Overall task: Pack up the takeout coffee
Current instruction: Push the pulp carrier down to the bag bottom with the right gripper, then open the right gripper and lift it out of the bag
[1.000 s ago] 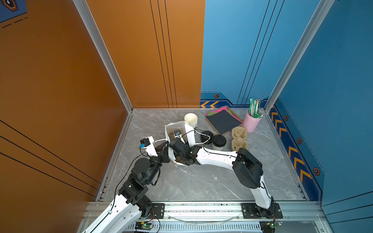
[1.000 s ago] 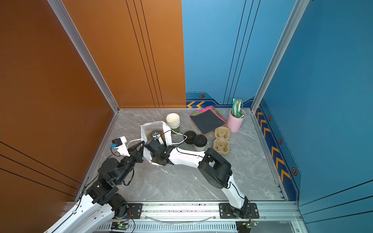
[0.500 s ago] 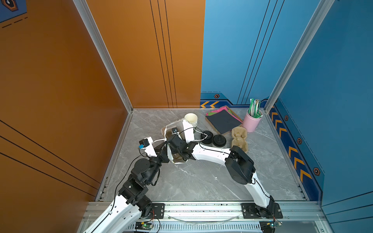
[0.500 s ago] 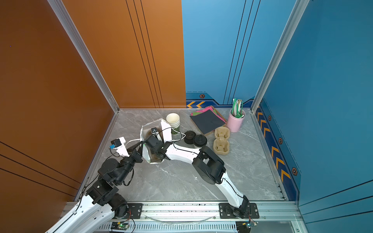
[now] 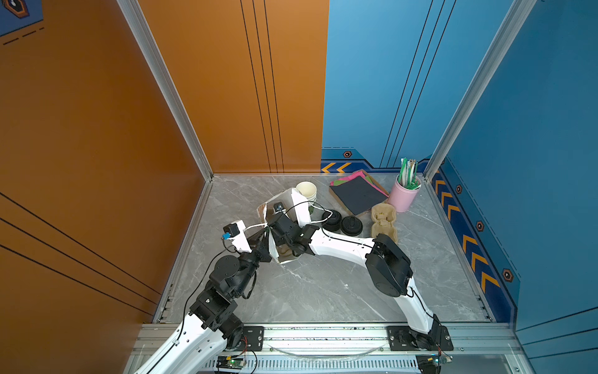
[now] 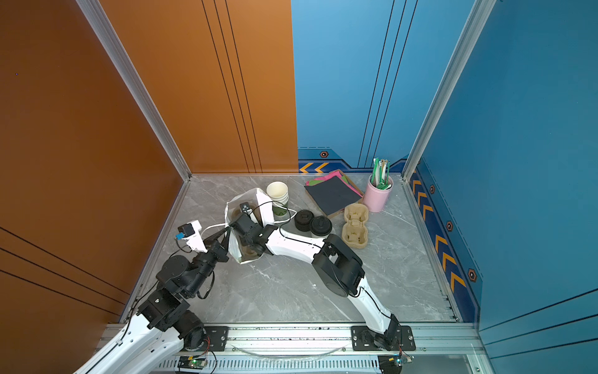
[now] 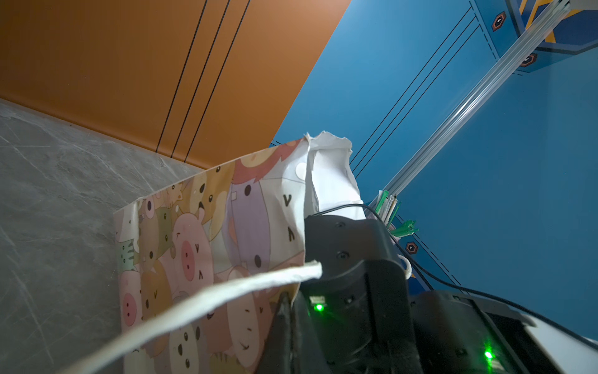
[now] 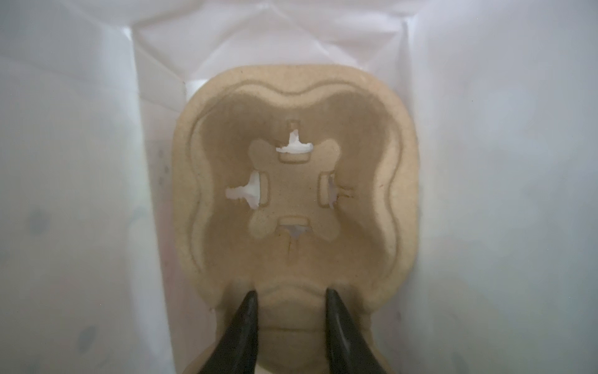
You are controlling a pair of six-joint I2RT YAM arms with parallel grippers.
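We note the left gripper (image 5: 262, 237) clenched on the near rim of the paper bag (image 7: 210, 226). The right gripper (image 8: 290, 296) is down inside the bag, its fingers pinching the middle ridge of the cup carrier (image 8: 293, 191) on the bag floor. We find the takeout coffee (image 5: 352, 225) upright on the table (image 5: 323, 291), outside the bag and just beside the pile of lids (image 5: 332, 220).
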